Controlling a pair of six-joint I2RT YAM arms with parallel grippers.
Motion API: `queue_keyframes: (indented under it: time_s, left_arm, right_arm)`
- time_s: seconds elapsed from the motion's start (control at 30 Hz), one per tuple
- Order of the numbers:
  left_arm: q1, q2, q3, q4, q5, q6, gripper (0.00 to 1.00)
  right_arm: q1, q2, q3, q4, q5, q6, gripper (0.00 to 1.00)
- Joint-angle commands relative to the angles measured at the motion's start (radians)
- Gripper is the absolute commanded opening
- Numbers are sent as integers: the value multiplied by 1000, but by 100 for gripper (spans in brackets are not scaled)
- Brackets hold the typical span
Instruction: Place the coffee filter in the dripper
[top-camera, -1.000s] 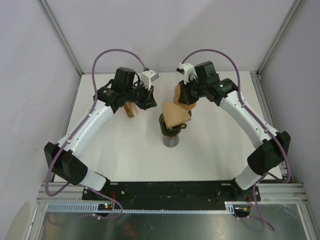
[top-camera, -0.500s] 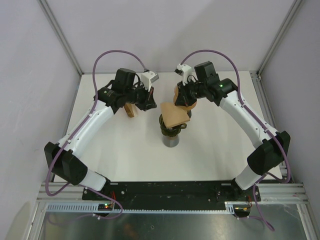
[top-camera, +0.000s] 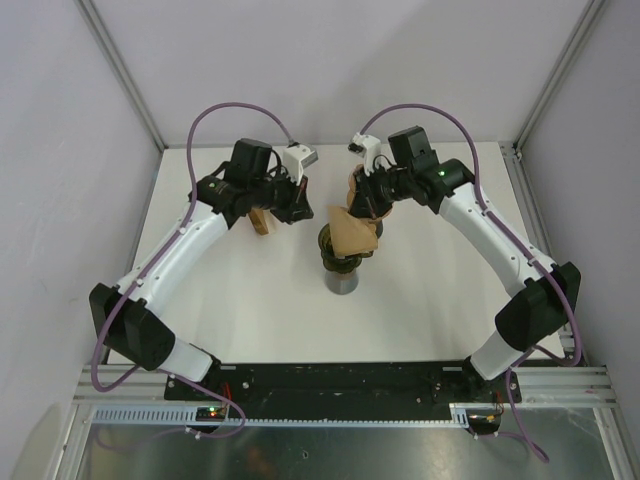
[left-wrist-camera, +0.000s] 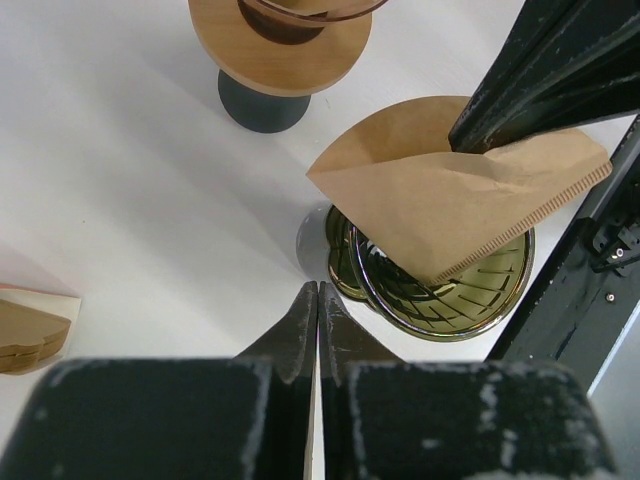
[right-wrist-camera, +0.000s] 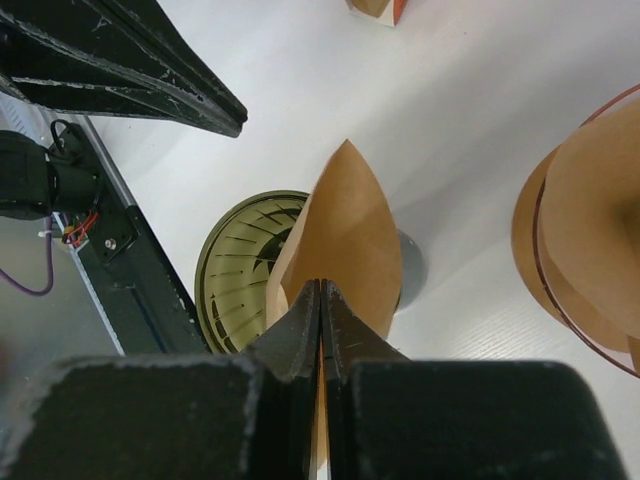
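- The right end effector (right-wrist-camera: 320, 285) is pinched tight on the brown paper cone coffee filter (left-wrist-camera: 450, 190).
- The filter hangs point-down over the dark green ribbed glass dripper (left-wrist-camera: 440, 300), mid-way across the white desk (top-camera: 260, 300).
- The left end effector (left-wrist-camera: 317, 290) is closed on nothing, just left of the dripper.

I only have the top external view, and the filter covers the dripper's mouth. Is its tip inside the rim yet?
Observer: In the left wrist view, the coffee filter's lower corner hangs over the dripper's ribbed inside; the rest sticks out beyond the rim.
Operator: Right grip secure?
Observer: The right gripper is shut on the filter's edge.
Operator: And the left?
Observer: The left gripper is shut, looks empty, and points at the dripper.
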Motion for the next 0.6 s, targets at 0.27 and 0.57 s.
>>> queue_keyframes:
  time_s: [0.27, 0.57]
  left_arm:
    - [1, -13, 5, 14, 10, 3, 0]
    - [1, -10, 4, 14, 9, 3, 0]
  right_arm:
    - [98, -31, -17, -24, 55, 0, 0]
    - [166, -20, -3, -63, 198, -7, 0]
